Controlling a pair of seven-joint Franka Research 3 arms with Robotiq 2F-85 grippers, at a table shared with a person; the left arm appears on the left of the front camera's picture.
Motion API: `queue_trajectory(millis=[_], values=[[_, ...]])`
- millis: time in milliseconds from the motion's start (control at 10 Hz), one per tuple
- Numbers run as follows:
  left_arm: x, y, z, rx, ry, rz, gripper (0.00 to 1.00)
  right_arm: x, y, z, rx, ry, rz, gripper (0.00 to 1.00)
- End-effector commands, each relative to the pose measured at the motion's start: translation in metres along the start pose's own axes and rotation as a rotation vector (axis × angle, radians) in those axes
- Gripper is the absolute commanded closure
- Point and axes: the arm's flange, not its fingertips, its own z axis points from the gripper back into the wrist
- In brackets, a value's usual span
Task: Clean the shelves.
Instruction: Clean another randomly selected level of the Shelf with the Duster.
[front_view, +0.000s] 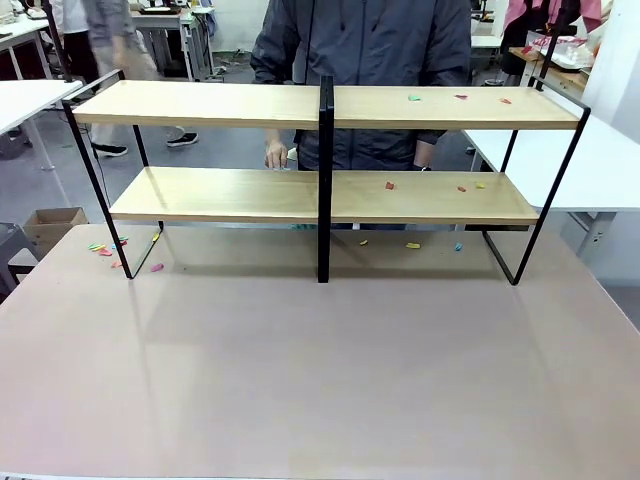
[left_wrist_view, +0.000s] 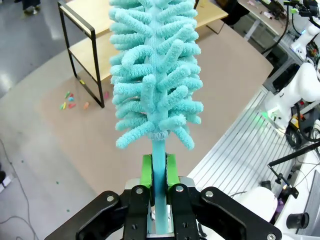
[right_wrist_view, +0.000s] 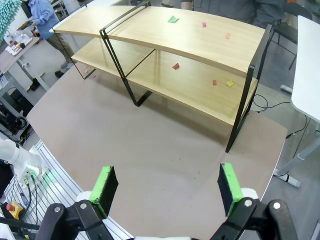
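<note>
1. My left gripper (left_wrist_view: 159, 171) clamps the teal duster (left_wrist_view: 155, 75) by its handle; its long axis runs straight up from my fingers.
2. The shelves (left_wrist_view: 92, 12) lie ahead, upper left of the left wrist frame, behind the duster head.
3. My right gripper (right_wrist_view: 166, 186) is spread wide and empty.

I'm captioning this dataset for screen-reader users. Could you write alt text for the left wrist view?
The left end effector grips the handle of a fluffy turquoise duster that stands up the middle of the picture. Behind it, one end of the shelves stands on a table, with small coloured scraps by the frame's foot.
</note>
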Motion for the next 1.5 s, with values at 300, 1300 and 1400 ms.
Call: queue_trajectory(millis=[300, 1300, 1400], values=[[0.002, -0.003, -0.001, -0.007, -0.015, -0.022, 0.88, -0.001, 0.001, 0.0, 0.01, -0.001, 0.002, 0.0], [0.019, -0.213, -0.265, -0.371, 0.524, -0.183, 0.88, -0.001, 0.001, 0.0, 0.01, -0.001, 0.002, 0.0], [-0.023, -0.214, -0.233, -0.399, 0.533, -0.42, 0.88, -0.001, 0.001, 0.0, 0.01, -0.001, 0.002, 0.0]])
